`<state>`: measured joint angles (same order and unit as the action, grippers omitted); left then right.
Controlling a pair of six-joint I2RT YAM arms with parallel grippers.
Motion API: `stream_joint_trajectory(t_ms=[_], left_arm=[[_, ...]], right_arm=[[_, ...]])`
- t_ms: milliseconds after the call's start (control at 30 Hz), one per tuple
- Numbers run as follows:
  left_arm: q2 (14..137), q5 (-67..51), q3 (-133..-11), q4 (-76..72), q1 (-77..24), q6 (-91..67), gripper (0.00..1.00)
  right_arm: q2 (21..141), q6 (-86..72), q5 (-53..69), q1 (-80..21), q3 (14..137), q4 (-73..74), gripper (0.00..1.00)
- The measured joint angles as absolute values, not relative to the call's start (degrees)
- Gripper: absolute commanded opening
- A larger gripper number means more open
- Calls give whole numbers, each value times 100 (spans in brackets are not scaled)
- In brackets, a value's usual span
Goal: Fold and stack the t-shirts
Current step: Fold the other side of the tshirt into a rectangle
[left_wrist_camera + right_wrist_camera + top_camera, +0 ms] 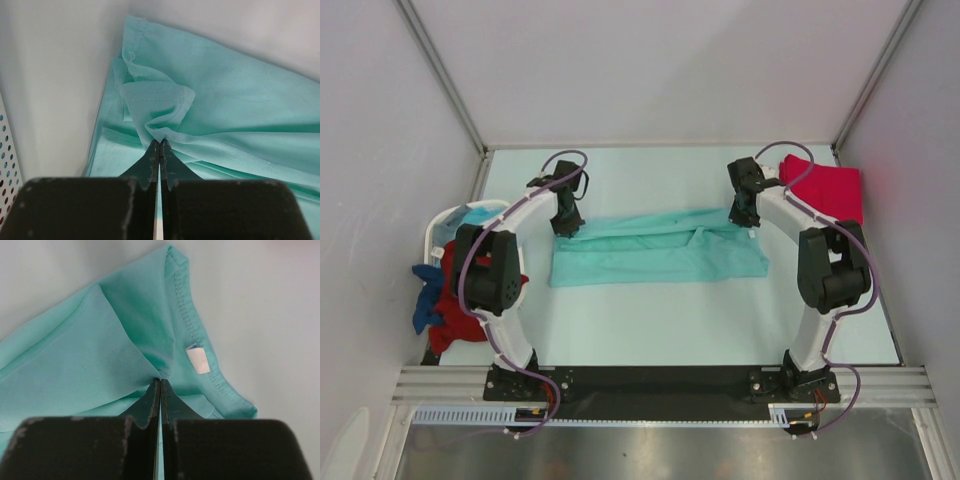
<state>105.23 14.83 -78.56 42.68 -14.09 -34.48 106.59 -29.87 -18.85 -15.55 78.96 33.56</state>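
Light teal cloth t-shirt (660, 255) lay as a long band on the pale table (670, 320). Left gripper (160, 143) clamped its left end and right gripper (160, 381) its right end, fingers together on the cloth.

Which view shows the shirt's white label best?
Right wrist view: the white label sits close and sharp on the teal t-shirt. Top view: too small to tell. Left wrist view: not shown.
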Motion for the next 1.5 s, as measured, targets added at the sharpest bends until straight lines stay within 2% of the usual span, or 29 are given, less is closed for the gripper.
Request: stream_joint_trajectory(t_ms=[100, 467, 533, 600, 633, 733, 767, 833, 867, 933, 1000, 1133, 1267, 1500], left_arm=[[10534, 1483, -7752, 4235, -1413, -3448, 9], [10910, 1474, -7684, 4139, -1413, -3441, 16], [10910, 1474, -7684, 4125, -1413, -3441, 17], [10910, 1474, -7686, 4128, -1413, -3439, 18], [10910, 1476, -7697, 4134, -1413, -3439, 19], [10897, 1481, -7784, 4165, -1413, -3444, 29], [10875, 1481, -7817, 4169, -1413, -3441, 38], [10790, 1483, -7900, 4198, -1413, -3439, 45], [10731, 1485, -7981, 4224, -1413, -3441, 53], [10628, 1483, -8283, 4281, -1413, -3420, 59], [10575, 1472, -8711, 4283, -1413, -3406, 58], [10750, 1450, -9714, 4296, -1413, -3387, 44], [11275, 1417, -10322, 4257, -1413, -3376, 37], [11970, 1313, -10224, 4541, -1426, -3341, 28]], right_arm=[[10659, -3046, -1896, -1603, 7837, 3365, 0], [10890, -3240, -1922, -1656, 7765, 3487, 0], [10901, -3262, -1922, -1656, 7738, 3514, 11], [10899, -3301, -1927, -1651, 7734, 3538, 17], [10899, -3326, -1929, -1651, 7734, 3546, 25], [10807, -3376, -1964, -1653, 7701, 3568, 40], [10722, -3385, -1970, -1658, 7684, 3573, 42], [10514, -3380, -1970, -1660, 7723, 3594, 45], [10429, -3365, -1970, -1667, 7837, 3636, 45], [10374, -3332, -1964, -1667, 8224, 3701, 45], [10457, -3256, -1938, -1671, 8868, 3780, 42], [11069, -3065, -1833, -1693, 10294, 3774, 22], [11937, -2967, -1737, -1693, 11133, 3850, 19], [12783, -2952, -1592, -1675, 10923, 4195, 16]])
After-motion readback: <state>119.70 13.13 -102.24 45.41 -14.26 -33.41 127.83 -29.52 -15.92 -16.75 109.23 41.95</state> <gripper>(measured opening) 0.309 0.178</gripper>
